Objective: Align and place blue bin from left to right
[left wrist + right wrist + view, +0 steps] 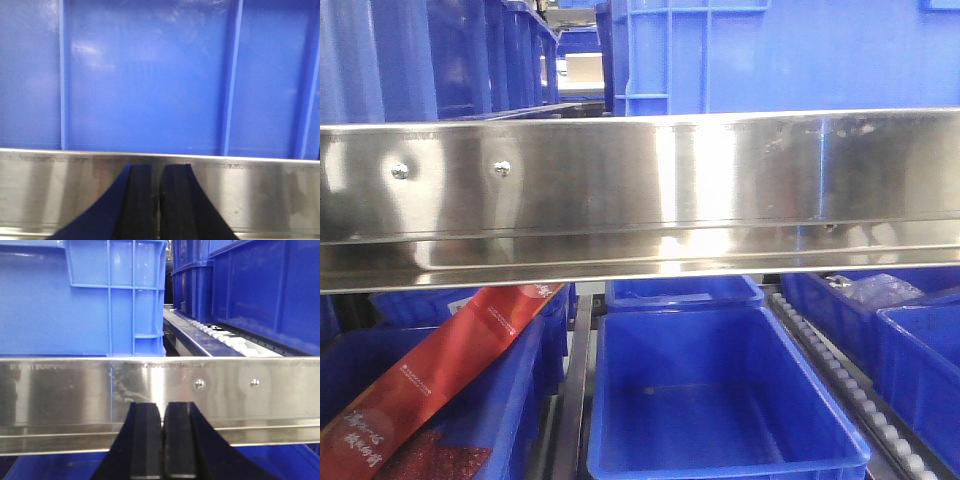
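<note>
My left gripper (159, 200) faces the steel rail (250, 190), and the blue bin (150, 80) walls off everything above it. On the right, a narrow gap over the roller track (220, 337) separates that bin from the neighbouring bins (270, 290).

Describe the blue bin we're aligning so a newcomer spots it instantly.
Find the shiny steel rail crossing the front view. The blue bin stands on the shelf level directly behind it, upper right. Unlike the smooth open tubs below, its wall carries raised ribs in a grid near the corner.
</note>
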`<action>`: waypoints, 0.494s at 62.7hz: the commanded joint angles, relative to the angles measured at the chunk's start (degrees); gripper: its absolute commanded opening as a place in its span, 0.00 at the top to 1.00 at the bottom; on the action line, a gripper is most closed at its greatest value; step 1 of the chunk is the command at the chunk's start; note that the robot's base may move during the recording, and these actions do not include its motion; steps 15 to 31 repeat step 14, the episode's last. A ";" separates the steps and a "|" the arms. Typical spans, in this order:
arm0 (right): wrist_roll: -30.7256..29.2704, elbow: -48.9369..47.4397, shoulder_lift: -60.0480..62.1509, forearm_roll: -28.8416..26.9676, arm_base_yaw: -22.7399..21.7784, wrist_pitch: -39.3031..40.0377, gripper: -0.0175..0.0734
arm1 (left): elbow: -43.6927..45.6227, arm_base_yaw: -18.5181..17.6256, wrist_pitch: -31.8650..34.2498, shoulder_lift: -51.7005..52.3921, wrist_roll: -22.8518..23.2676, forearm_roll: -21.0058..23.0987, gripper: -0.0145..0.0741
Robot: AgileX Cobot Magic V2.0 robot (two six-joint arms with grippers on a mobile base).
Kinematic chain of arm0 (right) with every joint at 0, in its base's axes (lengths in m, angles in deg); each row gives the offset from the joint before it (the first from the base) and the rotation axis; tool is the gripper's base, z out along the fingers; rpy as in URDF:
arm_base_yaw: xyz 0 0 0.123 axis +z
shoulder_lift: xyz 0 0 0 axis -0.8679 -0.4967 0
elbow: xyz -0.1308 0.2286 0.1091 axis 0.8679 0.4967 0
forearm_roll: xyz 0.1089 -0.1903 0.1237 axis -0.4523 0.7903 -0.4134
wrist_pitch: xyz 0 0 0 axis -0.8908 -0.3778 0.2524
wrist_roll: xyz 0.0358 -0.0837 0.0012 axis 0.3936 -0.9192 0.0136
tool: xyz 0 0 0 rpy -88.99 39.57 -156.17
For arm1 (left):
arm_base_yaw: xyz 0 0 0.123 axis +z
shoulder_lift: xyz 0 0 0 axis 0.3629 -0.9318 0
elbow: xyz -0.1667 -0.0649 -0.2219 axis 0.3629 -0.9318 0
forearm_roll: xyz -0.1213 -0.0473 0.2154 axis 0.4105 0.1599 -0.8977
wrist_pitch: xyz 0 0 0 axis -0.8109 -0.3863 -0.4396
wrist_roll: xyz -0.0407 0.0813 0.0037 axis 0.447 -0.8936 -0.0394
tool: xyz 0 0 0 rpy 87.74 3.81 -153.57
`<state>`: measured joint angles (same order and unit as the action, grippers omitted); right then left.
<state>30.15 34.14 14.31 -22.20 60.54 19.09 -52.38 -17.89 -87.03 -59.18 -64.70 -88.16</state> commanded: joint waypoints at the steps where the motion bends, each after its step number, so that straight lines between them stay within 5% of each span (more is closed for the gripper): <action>1: -0.36 0.00 0.40 -0.17 -0.13 1.49 0.89 | 0.14 0.22 1.05 0.27 -0.08 0.07 0.82; 31: -0.36 0.00 0.40 -0.17 -0.13 1.49 0.89 | 0.14 0.22 1.05 0.27 -0.08 0.07 0.82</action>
